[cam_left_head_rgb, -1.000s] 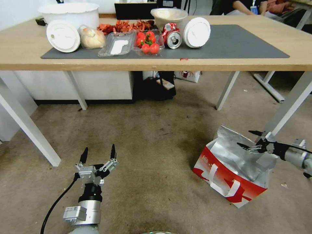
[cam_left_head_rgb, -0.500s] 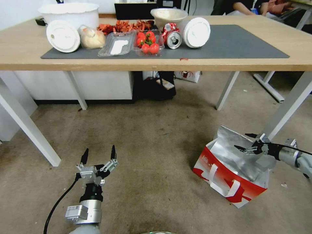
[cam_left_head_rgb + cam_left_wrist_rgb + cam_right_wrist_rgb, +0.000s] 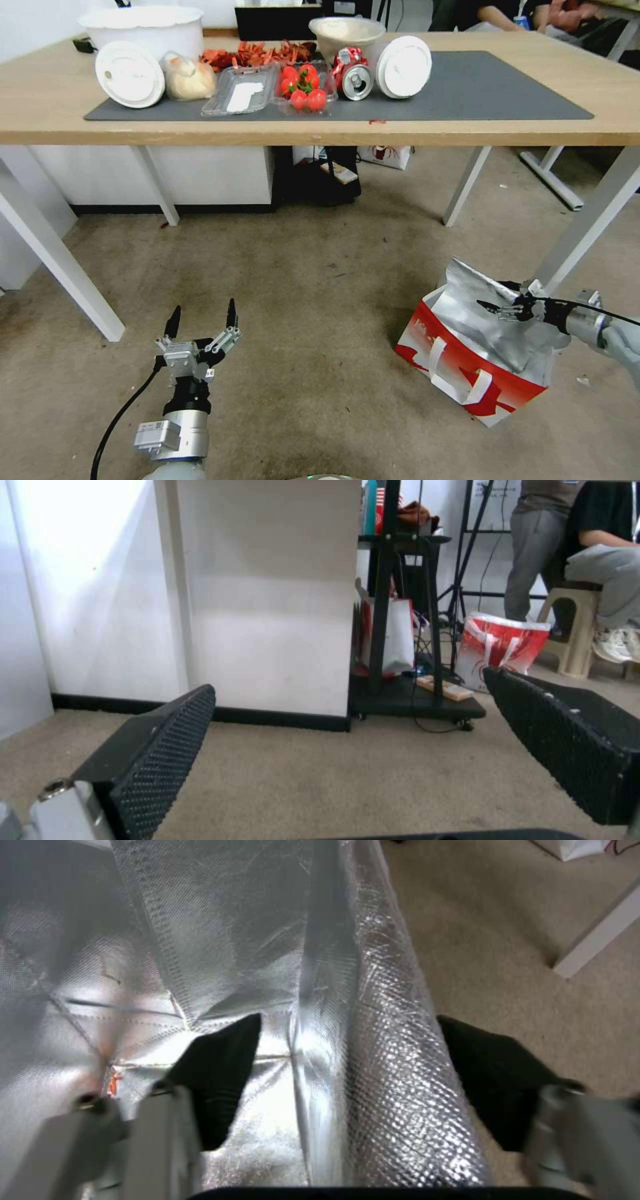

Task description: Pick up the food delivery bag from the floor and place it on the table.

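Down on the floor [image 3: 300, 300], off to the robot's right and just in front of a white table leg [image 3: 587, 223], sits the food delivery bag [image 3: 477, 350]. It's standing upright with its mouth open, red-and-white side toward the camera and white strap handles [image 3: 437, 357] hanging against that side. The crinkly foil lining stands up above the red part, so you can't really see what's in the bag, if anything.

The right gripper [image 3: 510, 298] is up at the bag's far top edge. From the right wrist view it straddles a standing fold of foil: one finger [image 3: 217, 1075] is inside over the lining, the other finger [image 3: 497, 1075] is outside over the floor, with the foil wall [image 3: 373, 1050] between them. The fingers are spread apart and haven't clamped the foil; whether either pad touches it is hard to make out. Most of that arm is cut off by the head view's right edge.

The left gripper [image 3: 200, 319] hangs low over bare floor on the robot's left, well apart from the bag, fingers spread wide and holding nothing. Its wrist view looks under the table at a white panel [image 3: 267, 595], a black stand [image 3: 407, 630] and another red-and-white bag [image 3: 500, 647] further back.

The table [image 3: 40, 100] fills the top of the head view, its dark grey mat [image 3: 480, 87] carrying white lids, a can and tomatoes. The table's ends are cropped.
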Motion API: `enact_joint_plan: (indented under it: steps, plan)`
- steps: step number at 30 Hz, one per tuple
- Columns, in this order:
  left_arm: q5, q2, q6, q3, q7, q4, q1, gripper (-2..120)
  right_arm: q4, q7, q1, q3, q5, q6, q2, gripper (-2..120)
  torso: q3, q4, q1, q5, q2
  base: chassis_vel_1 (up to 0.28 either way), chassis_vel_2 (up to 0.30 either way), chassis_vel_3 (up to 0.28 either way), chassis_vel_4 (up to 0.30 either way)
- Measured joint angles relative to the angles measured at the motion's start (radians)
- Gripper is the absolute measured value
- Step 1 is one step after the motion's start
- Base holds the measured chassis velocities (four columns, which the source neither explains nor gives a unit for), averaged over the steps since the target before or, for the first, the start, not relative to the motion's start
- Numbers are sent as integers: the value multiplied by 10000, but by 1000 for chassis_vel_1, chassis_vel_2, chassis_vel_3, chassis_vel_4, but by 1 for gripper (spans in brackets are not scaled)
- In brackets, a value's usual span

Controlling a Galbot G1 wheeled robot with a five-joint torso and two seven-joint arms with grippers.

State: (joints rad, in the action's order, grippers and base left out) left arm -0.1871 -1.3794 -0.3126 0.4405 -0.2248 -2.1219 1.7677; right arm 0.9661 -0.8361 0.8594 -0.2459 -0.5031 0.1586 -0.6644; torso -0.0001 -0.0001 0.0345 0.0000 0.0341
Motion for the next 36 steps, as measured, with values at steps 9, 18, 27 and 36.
enact_joint_plan:
  steps: [9, 18, 27, 36]
  plan:
    - [34, 7, -88, 9, -46, -5, 10, 100, 36, -35, 107, -191, -148, -15, 83, 28, 0, 0, 0, -1, 0, 0, 0, 0, 0]
    - [34, 17, -104, 38, -86, -40, -12, 100, 88, -52, 175, -238, -218, -36, 140, 0, 0, 0, 0, 0, 0, 0, 0, 0, 0]
    - [56, -7, -164, 61, -162, -34, -19, 100, 268, -3, 324, -301, -451, -117, 161, 0, 0, 0, 0, 0, 0, 0, 0, 0, 0]
    - [9, -6, -120, 93, -214, -122, -42, 100, 1730, -280, 1390, -1132, -1347, -466, 726, 0, 0, -2, 0, -1, 1, 0, 0, 0, 0]
